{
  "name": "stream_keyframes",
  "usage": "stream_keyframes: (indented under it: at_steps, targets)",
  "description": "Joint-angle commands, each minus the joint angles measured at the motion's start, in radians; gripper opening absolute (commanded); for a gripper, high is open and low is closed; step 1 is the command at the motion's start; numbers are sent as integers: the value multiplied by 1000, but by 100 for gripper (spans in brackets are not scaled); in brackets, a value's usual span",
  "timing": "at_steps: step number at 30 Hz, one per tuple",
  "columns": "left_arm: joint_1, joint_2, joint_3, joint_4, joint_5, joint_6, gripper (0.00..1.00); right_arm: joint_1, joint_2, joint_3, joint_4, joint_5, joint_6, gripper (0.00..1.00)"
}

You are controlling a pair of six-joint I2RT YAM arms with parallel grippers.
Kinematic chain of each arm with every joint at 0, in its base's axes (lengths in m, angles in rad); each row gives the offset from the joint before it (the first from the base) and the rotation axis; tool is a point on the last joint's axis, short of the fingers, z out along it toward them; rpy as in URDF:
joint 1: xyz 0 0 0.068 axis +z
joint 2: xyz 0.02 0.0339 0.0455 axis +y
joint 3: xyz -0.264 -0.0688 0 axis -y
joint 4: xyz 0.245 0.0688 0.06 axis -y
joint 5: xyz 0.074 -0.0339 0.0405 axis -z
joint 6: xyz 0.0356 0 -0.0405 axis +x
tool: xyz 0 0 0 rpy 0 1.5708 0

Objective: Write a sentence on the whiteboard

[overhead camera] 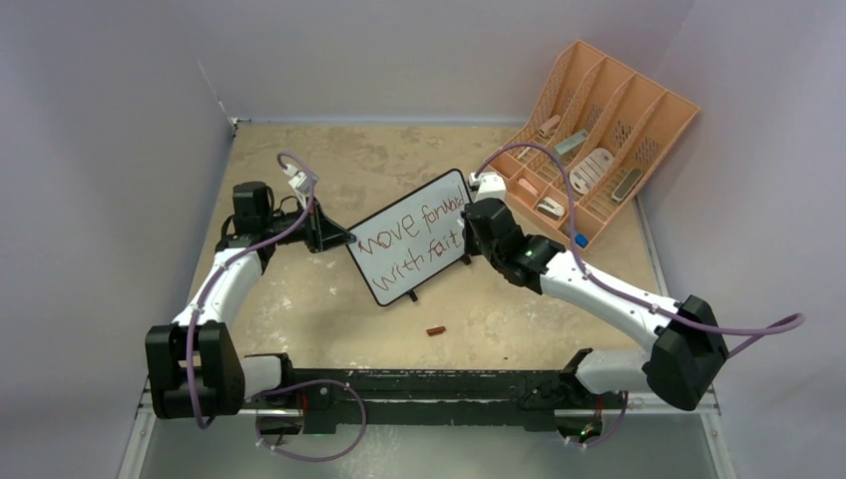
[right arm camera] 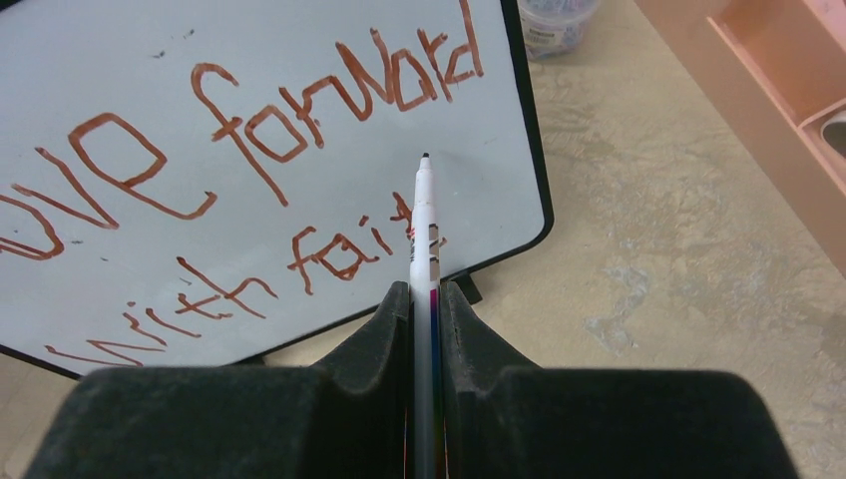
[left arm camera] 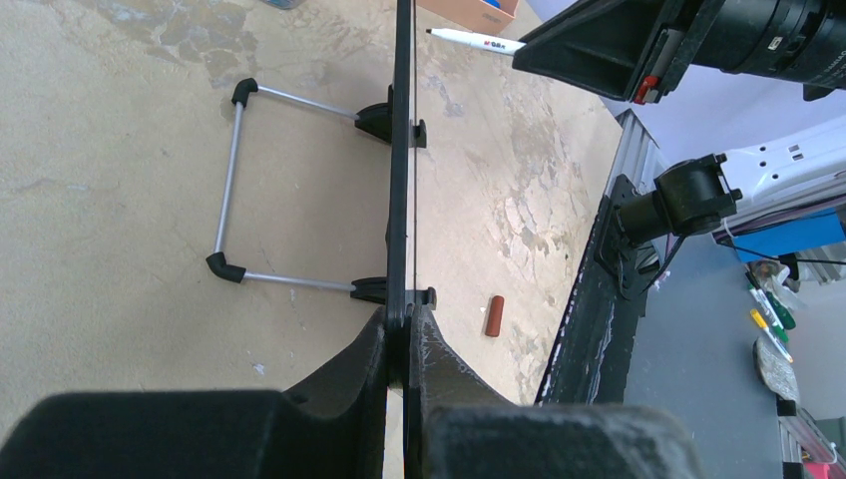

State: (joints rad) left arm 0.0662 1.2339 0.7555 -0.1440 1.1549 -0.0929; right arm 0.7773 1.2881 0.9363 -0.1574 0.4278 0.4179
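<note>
The whiteboard [overhead camera: 411,247] stands tilted on its wire stand [left arm camera: 231,180] mid-table, with "move forward with fait" written on it in red-brown. My left gripper [overhead camera: 342,239] is shut on the board's left edge. In the left wrist view the board [left arm camera: 401,150] runs edge-on out of that gripper [left arm camera: 407,329]. My right gripper [right arm camera: 427,294] is shut on a white marker [right arm camera: 423,230]. The marker's tip points at the board [right arm camera: 249,100] just above the last "t"; I cannot tell whether it touches. A red-brown marker cap [overhead camera: 436,330] lies on the table in front of the board.
A peach slotted organizer [overhead camera: 599,140] with small items leans at the back right, close behind my right gripper [overhead camera: 469,215]. A small blue object [overhead camera: 581,240] lies at its front corner. A round container [right arm camera: 554,20] stands past the board's corner. Walls close in on the left, back and right.
</note>
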Motion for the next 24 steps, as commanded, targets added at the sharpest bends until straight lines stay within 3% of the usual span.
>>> stream_keyframes:
  at_steps: [1,24]
  targets:
    - [8,-22,11,18,2,18,0,-10,17,62,53,14,-37,0]
    - [8,-17,13,20,5,19,0,-15,8,-55,-7,-47,36,0]
